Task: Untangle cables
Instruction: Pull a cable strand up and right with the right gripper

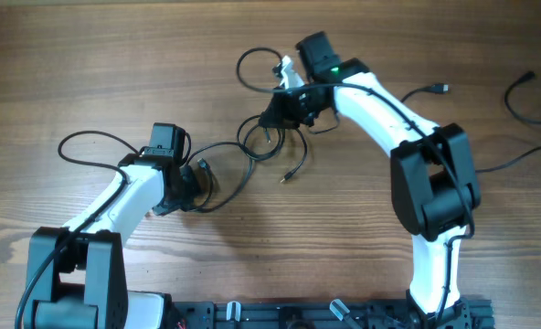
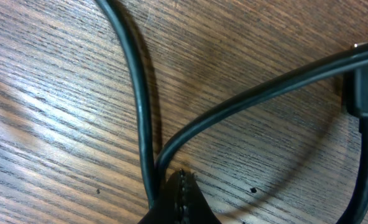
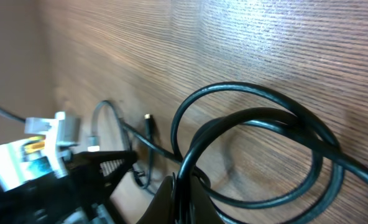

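Note:
Thin black cables point(image 1: 259, 144) lie knotted in loops at the table's middle, with one plug end point(image 1: 291, 174) trailing toward the front. My right gripper point(image 1: 278, 111) is shut on strands of this knot. In the right wrist view its jaws point(image 3: 185, 194) pinch a cable whose loops point(image 3: 258, 146) curl just ahead. My left gripper point(image 1: 200, 179) is shut on a strand running from the knot. In the left wrist view the jaws point(image 2: 181, 194) clamp two strands point(image 2: 142, 118), and a plug point(image 2: 365, 93) lies at the right edge.
The right arm's own cable hangs in a loop point(image 1: 257, 64) behind the knot. Separate black cables lie at the far right, one with a plug point(image 1: 440, 89) and one curving by the edge point(image 1: 525, 102). The table point(image 1: 115, 55) is wood. The arm bases stand at the front edge.

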`<state>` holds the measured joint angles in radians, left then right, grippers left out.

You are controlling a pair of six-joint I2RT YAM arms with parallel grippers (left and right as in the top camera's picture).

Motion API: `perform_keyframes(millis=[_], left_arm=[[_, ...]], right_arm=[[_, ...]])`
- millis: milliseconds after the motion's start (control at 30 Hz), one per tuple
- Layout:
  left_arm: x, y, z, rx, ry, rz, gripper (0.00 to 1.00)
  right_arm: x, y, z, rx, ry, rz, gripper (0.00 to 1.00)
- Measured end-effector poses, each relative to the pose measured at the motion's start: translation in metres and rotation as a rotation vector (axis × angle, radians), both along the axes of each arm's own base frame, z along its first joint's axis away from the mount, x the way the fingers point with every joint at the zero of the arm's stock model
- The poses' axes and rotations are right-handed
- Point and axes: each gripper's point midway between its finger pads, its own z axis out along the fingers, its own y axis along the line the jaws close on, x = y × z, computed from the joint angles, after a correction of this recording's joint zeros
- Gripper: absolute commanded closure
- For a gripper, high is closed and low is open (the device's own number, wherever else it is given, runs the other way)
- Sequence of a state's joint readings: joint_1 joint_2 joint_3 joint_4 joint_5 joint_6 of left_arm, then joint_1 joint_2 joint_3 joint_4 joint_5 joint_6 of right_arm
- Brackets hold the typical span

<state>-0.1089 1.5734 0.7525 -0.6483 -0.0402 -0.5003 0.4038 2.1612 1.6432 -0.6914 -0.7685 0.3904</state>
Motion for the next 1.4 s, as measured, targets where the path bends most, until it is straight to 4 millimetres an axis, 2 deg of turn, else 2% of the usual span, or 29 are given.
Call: perform_keyframes(millis=[233, 533, 733, 867, 1000, 1233, 1400], left_arm=[[0.0, 0.0, 0.0, -0.001, -0.001, 0.0, 0.96], [0.0, 0.0, 0.0, -0.001, -0.002, 0.0, 0.96], [0.0, 0.0, 0.0, 0.0, -0.002, 0.0, 0.96], [0.001, 0.0, 0.0, -0.001, -0.002, 0.003, 0.96], [0.001, 0.0, 0.0, -0.001, -0.002, 0.003, 0.96], [0.002, 0.0, 0.0, -0.002, -0.011, 0.003, 0.96], [0.003, -0.001, 0.0, -0.003, -0.013, 0.003, 0.96]], right_arm=[[0.017, -0.02, 0.009, 0.067, 0.005, -0.043, 0.96], [0.032, -0.039, -0.005, -0.048, -0.039, -0.109, 0.96], [0.043, -0.07, -0.023, -0.208, -0.06, -0.185, 0.96], [0.041, -0.096, -0.039, -0.371, -0.056, -0.228, 0.96], [0.042, -0.113, -0.047, -0.475, -0.08, -0.243, 0.96], [0.027, -0.139, -0.073, -0.616, -0.068, -0.232, 0.96], [0.019, -0.155, -0.08, -0.7, -0.061, -0.225, 0.95]])
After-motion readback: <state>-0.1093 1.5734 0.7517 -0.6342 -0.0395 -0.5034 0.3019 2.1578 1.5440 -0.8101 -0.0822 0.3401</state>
